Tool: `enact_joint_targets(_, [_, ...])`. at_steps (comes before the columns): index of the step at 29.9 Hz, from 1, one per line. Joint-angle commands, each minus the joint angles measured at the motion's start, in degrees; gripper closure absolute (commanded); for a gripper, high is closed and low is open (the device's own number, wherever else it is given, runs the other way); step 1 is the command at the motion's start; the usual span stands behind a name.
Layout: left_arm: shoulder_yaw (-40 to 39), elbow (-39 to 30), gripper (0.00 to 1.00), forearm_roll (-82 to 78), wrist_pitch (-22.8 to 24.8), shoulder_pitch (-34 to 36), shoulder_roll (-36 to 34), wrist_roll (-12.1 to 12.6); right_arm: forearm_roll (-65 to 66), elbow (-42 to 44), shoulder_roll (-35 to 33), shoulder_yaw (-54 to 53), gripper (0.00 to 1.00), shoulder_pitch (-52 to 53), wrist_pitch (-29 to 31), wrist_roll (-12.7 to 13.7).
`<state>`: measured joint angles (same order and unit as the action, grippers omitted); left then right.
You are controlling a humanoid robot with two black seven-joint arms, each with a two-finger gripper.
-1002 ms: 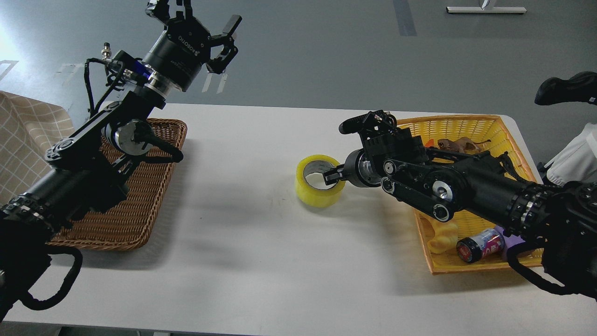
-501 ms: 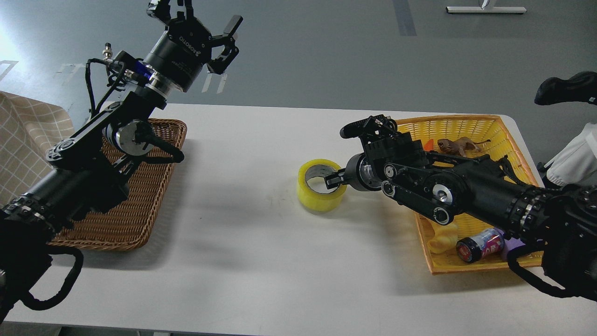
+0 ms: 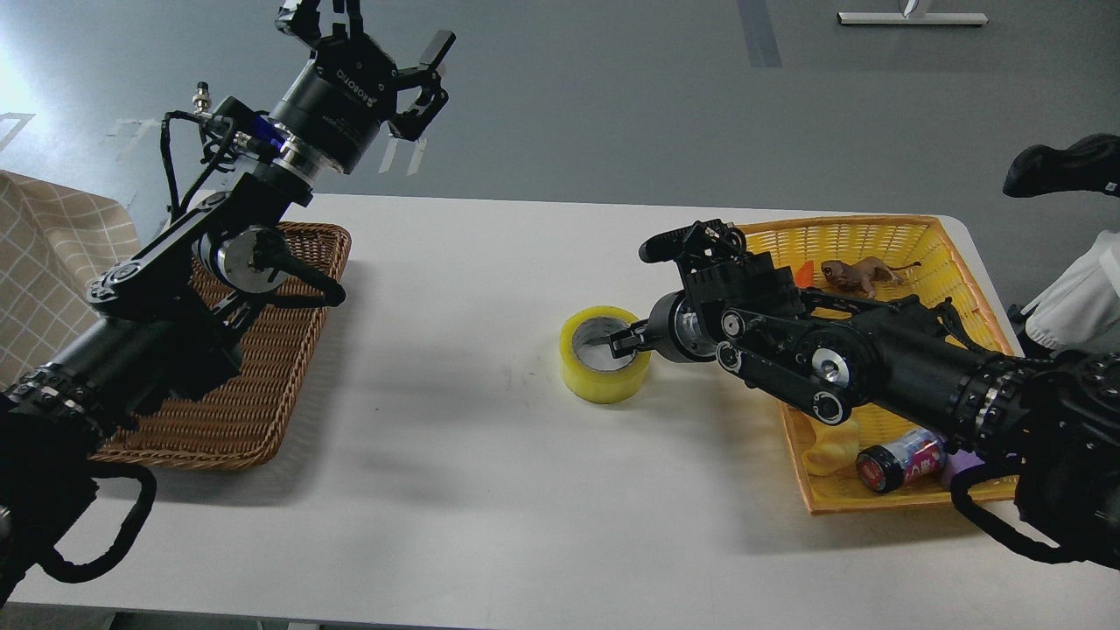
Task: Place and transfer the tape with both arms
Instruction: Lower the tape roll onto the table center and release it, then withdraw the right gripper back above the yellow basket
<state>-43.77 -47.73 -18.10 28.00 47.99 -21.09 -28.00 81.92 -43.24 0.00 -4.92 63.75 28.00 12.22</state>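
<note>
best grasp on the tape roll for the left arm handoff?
The tape lies flat on the table, core facing up. Probably pinch its left wall from above, one finger in the core, one outside. The right end effector already occupies the right rim; the left end effector hangs open, well away.

white table (image 3: 490, 490) on grey floor (image 3: 612, 114); bright glare at left; checkered cloth (image 3: 44, 262) beside table.

yellow tape (image 3: 604, 376), white table (image 3: 490, 490), brown wicker basket (image 3: 254, 394), yellow basket (image 3: 875, 234).
</note>
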Motion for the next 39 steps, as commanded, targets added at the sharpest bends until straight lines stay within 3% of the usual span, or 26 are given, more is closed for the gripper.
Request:
enact_joint_targets(1, [0.1,0.0,0.02,0.0,0.0,0.0,-0.1,0.0,-0.3,-0.1,0.0,-0.1,0.03,0.2,0.0,0.0])
enact_joint_targets(9, [0.2,0.0,0.02,0.0,0.0,0.0,-0.1,0.0,-0.6,-1.8,0.0,-1.1,0.01,2.9,0.0,0.0])
enact_joint_targets(18, [0.5,0.0,0.02,0.0,0.0,0.0,-0.1,0.1,-0.6,-10.1,-1.6,-1.8,0.01,4.5,0.0,0.0])
enact_joint_targets(31, [0.7,0.1,0.02,-0.1,0.0,0.1,-0.4,0.1,-0.6,-22.9,-21.3,-14.7,0.01,4.8,0.0,0.0])
enact_joint_targets(39, [0.7,0.2,0.02,-0.2,0.0,0.2,-0.7,0.2,-6.8,-30.9,-32.3,-28.4,0.01,-2.2,0.0,-0.5])
